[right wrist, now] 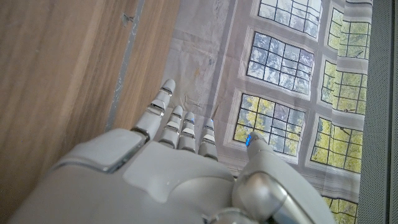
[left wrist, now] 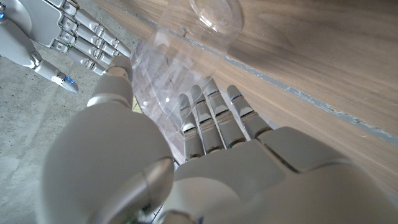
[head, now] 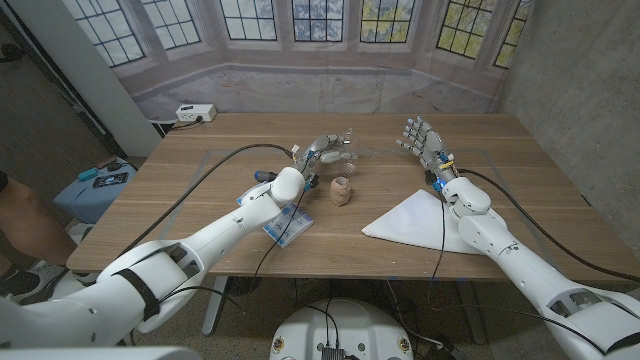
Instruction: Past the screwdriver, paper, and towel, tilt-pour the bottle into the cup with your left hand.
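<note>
My left hand reaches past the table's middle and grips a clear plastic bottle, tilted between thumb and fingers. Just beyond the fingertips is the bottle's clear round end; in the head view it is a faint clear shape beside the hand. My right hand is raised over the far right of the table, fingers spread and holding nothing; it also shows in the left wrist view. A white paper lies front right. A blue-and-white towel lies under my left forearm, and the screwdriver's blue handle shows beside that arm.
A small brown rounded object stands at the table's middle, close to my left wrist. Cables run along both arms. A white power strip sits past the far left corner. A person's leg is at the left edge.
</note>
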Tool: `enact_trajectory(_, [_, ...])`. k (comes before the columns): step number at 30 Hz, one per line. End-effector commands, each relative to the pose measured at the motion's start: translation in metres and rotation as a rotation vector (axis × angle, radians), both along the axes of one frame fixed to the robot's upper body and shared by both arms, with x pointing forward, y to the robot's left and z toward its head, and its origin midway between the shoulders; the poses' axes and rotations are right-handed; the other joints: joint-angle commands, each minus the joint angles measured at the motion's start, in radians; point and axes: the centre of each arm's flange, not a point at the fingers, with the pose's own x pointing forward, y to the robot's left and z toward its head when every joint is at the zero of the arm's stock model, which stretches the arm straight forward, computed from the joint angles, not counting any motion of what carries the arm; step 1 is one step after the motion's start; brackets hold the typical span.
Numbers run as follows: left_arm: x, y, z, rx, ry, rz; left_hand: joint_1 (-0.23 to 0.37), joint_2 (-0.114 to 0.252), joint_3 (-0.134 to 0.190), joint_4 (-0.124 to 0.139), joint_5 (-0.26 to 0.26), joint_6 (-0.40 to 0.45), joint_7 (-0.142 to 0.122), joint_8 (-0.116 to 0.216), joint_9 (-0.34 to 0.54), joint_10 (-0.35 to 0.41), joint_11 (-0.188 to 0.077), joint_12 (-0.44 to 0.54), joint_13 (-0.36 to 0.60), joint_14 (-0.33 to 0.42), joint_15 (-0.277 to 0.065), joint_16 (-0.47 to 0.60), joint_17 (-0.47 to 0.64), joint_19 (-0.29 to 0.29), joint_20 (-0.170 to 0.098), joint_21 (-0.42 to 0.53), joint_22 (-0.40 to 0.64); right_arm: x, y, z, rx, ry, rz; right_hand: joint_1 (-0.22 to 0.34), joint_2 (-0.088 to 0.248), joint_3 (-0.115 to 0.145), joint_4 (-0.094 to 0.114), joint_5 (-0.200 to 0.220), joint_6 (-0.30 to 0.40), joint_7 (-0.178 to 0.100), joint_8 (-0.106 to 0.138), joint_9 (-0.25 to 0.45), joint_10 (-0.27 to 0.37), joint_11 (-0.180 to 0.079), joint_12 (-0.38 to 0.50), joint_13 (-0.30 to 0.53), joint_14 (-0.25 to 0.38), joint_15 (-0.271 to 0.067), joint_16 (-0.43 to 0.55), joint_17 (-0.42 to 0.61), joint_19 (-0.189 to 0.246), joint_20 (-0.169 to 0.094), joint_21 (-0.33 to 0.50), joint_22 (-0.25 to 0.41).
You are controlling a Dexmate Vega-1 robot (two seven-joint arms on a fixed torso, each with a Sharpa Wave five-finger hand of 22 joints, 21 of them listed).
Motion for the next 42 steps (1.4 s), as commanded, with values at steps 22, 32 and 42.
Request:
enact_trajectory(22, [-0.0028, 0.0016, -0.0029, -0.004, 0.002, 0.001, -0.123, 0.096, 0.052, 0.043, -0.025, 0.001, -0.128, -0.036, -0.008, -0.012, 0.02, -0.008, 0.003, -0.022, 0.014, -0.003, 0.002, -0.018, 0.011, -0.007, 0.005, 0.0034, 0.002, -0.003, -0.013, 0.015, 0.017, -0.013, -0.003, 0.005, -0.001, -0.002, 0.005, 0.004, 0.0, 0.001, 0.0, 0.008, 0.001, 0.002, 0.008, 0.001, 0.004, 0.002, 0.006, 0.008, -0.002, 0.003])
enact_trajectory(32, [-0.0042, 0.006, -0.0042, -0.006, 0.002, 0.007, -0.126, 0.079, 0.042, 0.044, -0.038, -0.029, -0.101, -0.056, -0.011, -0.017, 0.022, -0.01, 0.003, -0.03, 0.019, -0.004, 0.002, -0.024, 0.013, -0.009, 0.005, 0.0047, 0.0052, -0.0028, -0.02, 0.018, 0.024, -0.015, -0.003, 0.006, -0.001, -0.002, 0.005, 0.004, 0.0, 0.001, -0.001, 0.007, 0.001, 0.002, 0.008, 0.002, 0.004, 0.003, 0.007, 0.009, -0.001, 0.003])
enact_trajectory(42, [-0.0055, 0.0088, -0.0068, -0.01, 0.0, 0.011, -0.13, 0.064, 0.032, 0.046, -0.051, -0.041, -0.083, -0.07, -0.012, -0.024, 0.027, -0.012, 0.004, -0.038, 0.023, -0.004, 0.002, -0.032, 0.016, -0.012, 0.006, 0.0051, 0.0076, -0.0023, -0.03, 0.022, 0.029, -0.016, -0.004, 0.007, -0.002, -0.002, 0.005, 0.0, 0.0, 0.001, -0.001, 0.008, 0.001, 0.002, 0.008, 0.001, 0.004, 0.002, 0.008, 0.011, -0.001, 0.003])
